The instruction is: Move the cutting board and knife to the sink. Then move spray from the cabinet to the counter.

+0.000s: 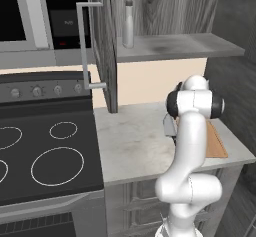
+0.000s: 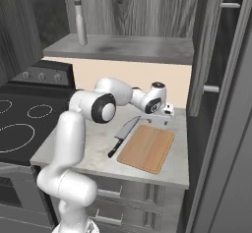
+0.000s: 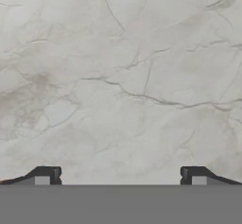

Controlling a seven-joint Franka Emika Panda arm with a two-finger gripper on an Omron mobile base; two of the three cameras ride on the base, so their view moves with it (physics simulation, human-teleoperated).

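Arm over the counter
The arm (image 1: 189,146) leaves the whole cutting board (image 1: 216,142) in view; the spray (image 1: 128,20) stands on the cabinet shelf (image 1: 175,46) above it.

knife (image 2: 123,135) left of cutting board (image 2: 147,148)

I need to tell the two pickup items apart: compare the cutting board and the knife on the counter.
The cutting board is a wide flat tan rectangle with rounded corners; the knife is slim, with a black handle and grey blade. The board is much the larger; the knife is at least as long as the board's side. The knife lies just off the board's left edge, nearer the stove. Both lie flat on the marble counter, untouched.
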